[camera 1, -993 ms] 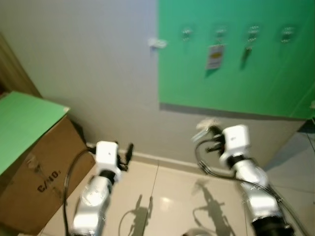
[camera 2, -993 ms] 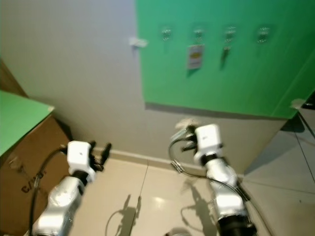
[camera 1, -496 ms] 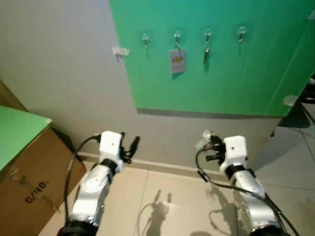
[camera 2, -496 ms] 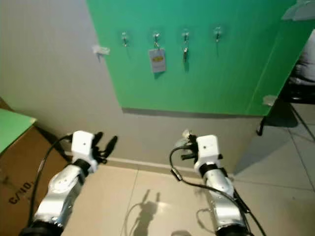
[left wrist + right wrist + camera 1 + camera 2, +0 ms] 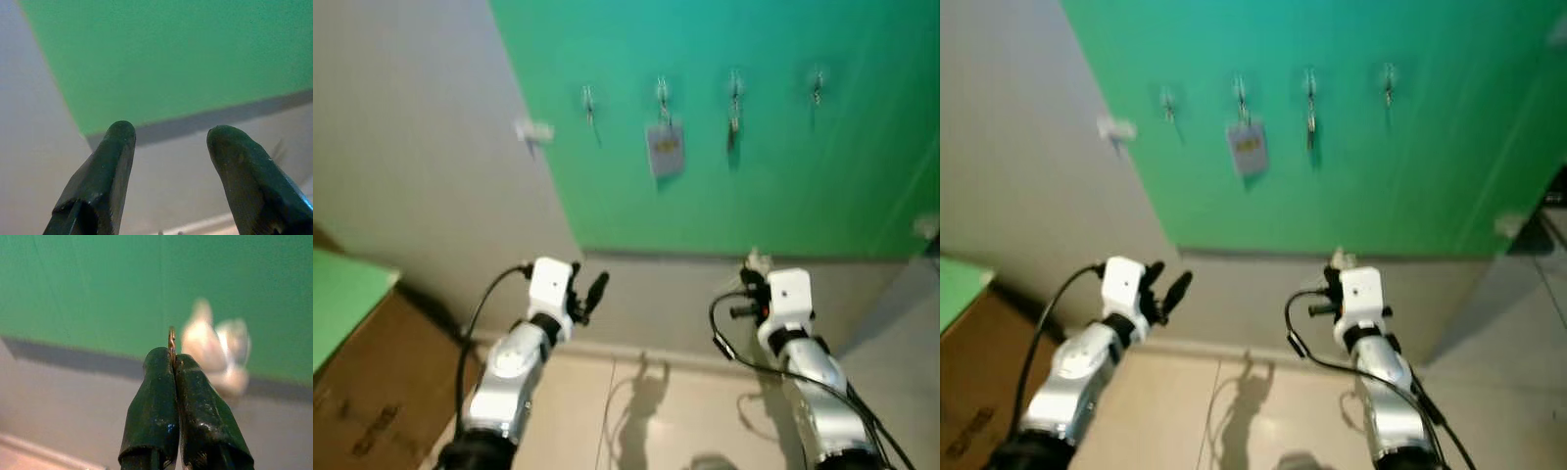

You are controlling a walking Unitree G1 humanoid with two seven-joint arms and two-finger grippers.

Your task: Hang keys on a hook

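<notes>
A green panel (image 5: 783,196) on the wall carries a row of several metal hooks (image 5: 588,100). A tag (image 5: 665,149) hangs from the second hook and a dark key (image 5: 733,122) from the third; the outer hook (image 5: 817,86) is bare. My right gripper (image 5: 172,363) is shut on the keys (image 5: 215,352): a thin ring stands up between the fingertips with pale, blurred keys beside it. It is held low, below the panel's bottom edge (image 5: 752,264). My left gripper (image 5: 168,137) is open and holds nothing, raised at the left (image 5: 592,292).
A small white clip (image 5: 534,130) sticks out of the grey wall left of the panel. A cardboard box (image 5: 362,411) with a green top stands at the lower left. Beige floor tiles (image 5: 685,411) lie below, with a skirting strip along the wall.
The view has swung left-to-right and closer to the wall, so the panel and hooks look larger. The left gripper is raised a little and the right lowered a little; the right stays shut on the keys.
</notes>
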